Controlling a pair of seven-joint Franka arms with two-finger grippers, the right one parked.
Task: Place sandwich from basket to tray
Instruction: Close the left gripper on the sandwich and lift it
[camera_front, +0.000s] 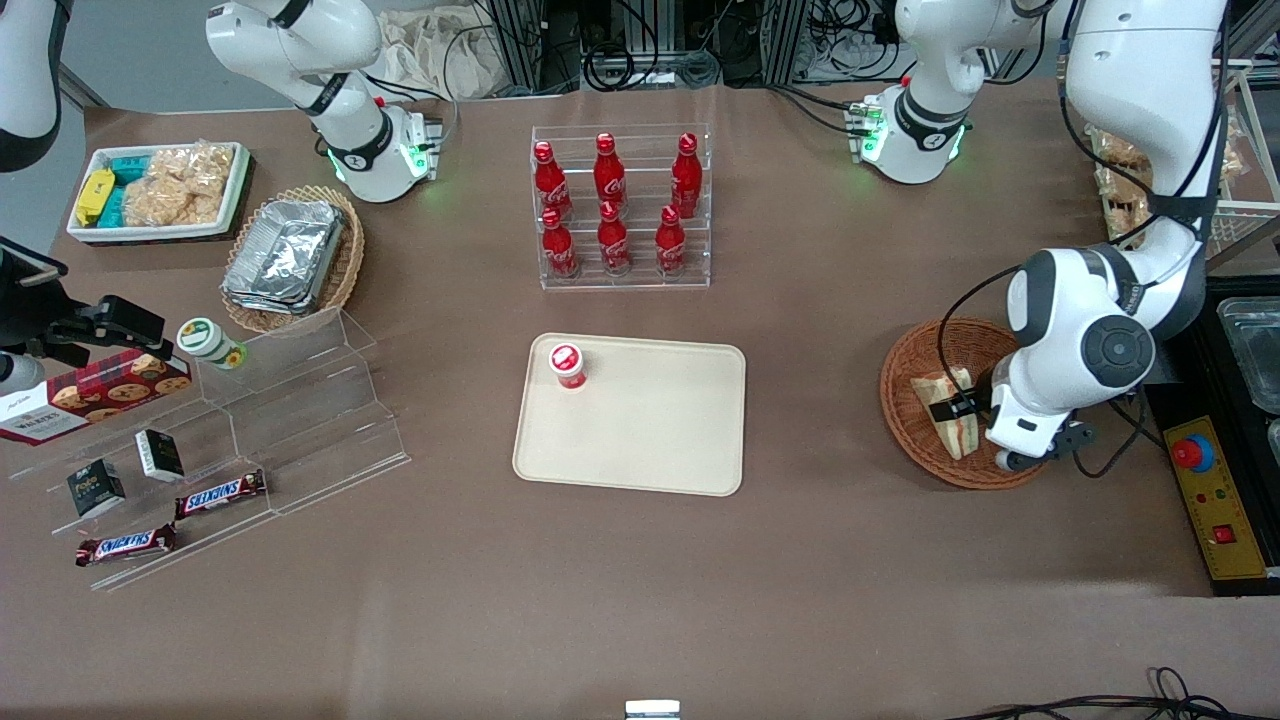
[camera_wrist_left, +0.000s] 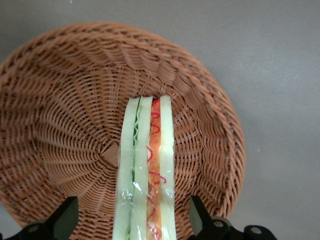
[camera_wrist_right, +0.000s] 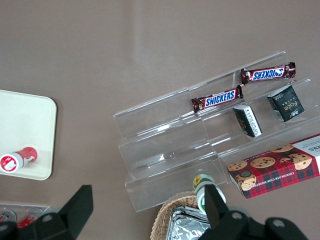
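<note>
- The sandwich (camera_front: 955, 408) lies in the round brown basket (camera_front: 915, 432), at the working arm's end of the desk (camera_front: 800, 560).
- In the wrist view the sandwich (camera_wrist_left: 145, 170) stands on edge, with its green and red stripes facing up, and the woven basket (camera_wrist_left: 65, 120) is under it.
- The gripper (camera_front: 962, 407) is above the basket, right over the sandwich.
- Its jaws are spread wide, one on each side of the sandwich, and they do not touch the bread.
- One black finger (camera_wrist_left: 62, 217) shows on each side of the sandwich, with a gap between them.
- The tray (camera_front: 640, 440) sits in the middle of the desk, well apart from the basket, toward the parked arm's end from it.
- A small red bottle (camera_front: 568, 365) with a white top stands on one corner of the tray.
- A clear rack (camera_front: 622, 205) with six red bottles is farther from the front camera than the tray.
- A clear stepped stand (camera_front: 300, 420) with candy bars (camera_front: 220, 494) and small boxes is toward the parked arm's end of the desk.
</note>
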